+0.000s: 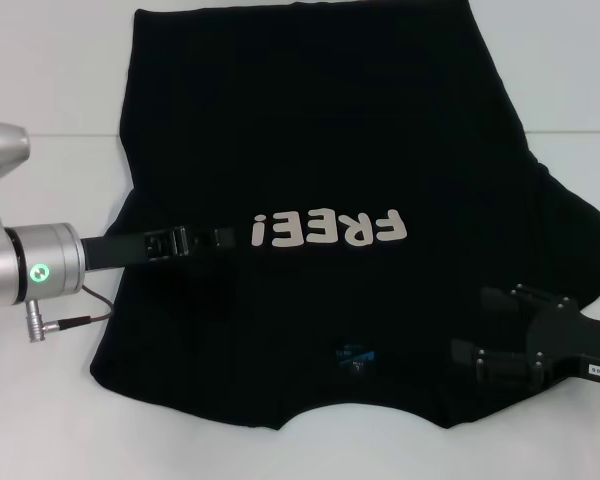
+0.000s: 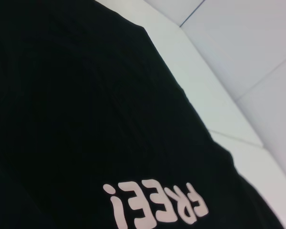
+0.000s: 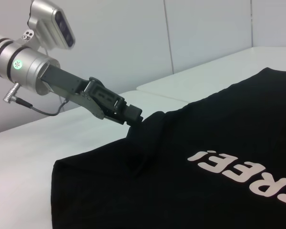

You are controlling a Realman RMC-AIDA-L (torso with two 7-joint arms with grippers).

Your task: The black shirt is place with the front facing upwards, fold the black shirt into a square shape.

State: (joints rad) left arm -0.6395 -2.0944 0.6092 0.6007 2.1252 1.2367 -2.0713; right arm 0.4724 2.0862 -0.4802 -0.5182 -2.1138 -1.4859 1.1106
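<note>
So the black shirt [image 1: 320,130] is spread out on the white table [image 1: 50,420] in front of me, front side up, with the neck end toward me. The off-white "FREE!" lettering [image 1: 330,230] sits across the middle, and there's a little blue neck label [image 1: 355,352] near my edge of it. The sleeve on my left side looks already folded in over the body, so that side edge runs pretty straight, while the sleeve on my right still sticks out toward the table edge.

My left gripper [image 1: 225,238] is reaching in over the shirt from the left, tip just beside the exclamation mark. From the right wrist view it's pinching a raised fold of the black cloth [image 3: 140,121], which is tented up off the table there.

My right gripper [image 1: 475,330] is low over the shirt's near right corner, by the shoulder area. Its two fingers look spread apart, with nothing between them as far as I can see.
</note>
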